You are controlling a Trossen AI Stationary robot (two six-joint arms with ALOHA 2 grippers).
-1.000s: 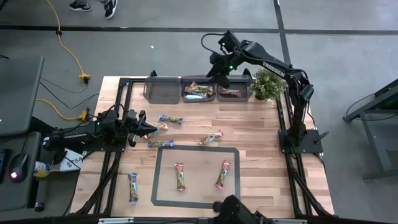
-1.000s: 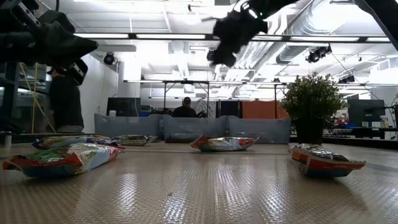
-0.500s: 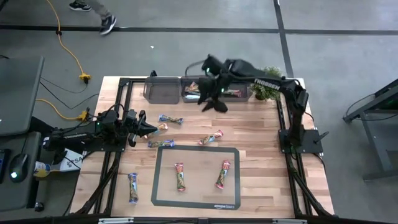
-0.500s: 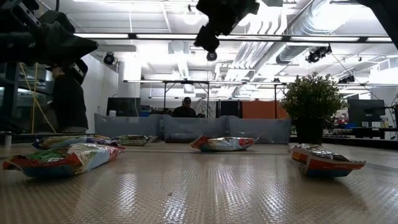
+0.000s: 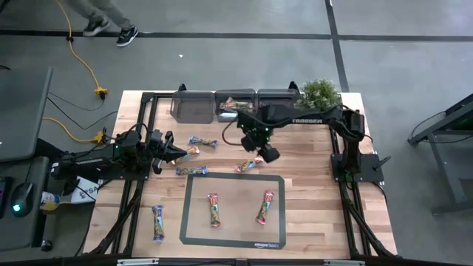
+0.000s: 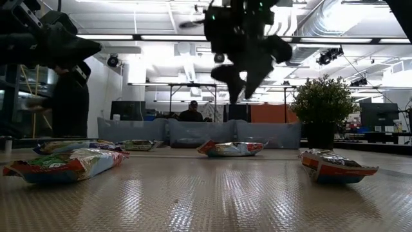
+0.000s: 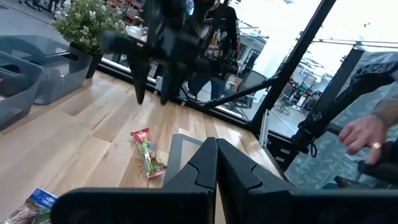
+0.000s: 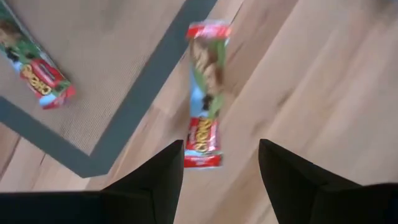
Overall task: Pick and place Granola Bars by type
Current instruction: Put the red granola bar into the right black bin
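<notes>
Granola bars lie scattered on the bench; one (image 8: pixel 204 99) is framed below the right gripper (image 5: pixel 267 153), whose fingers are spread and empty. Light, crinkly and slippery, it is best pinched across its middle. Seven loose bars are counted, two on the mat (image 5: pixel 235 182). The left gripper (image 5: pixel 177 153) is held shut, empty.

A potted plant (image 5: pixel 321 91) stands beside three grey bins (image 5: pixel 193 106); a yellow cable (image 5: pixel 83 65) crosses the floor.

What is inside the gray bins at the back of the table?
The left bin looks empty. The middle bin holds some granola bars. The right arm covers much of the right bin.
</notes>
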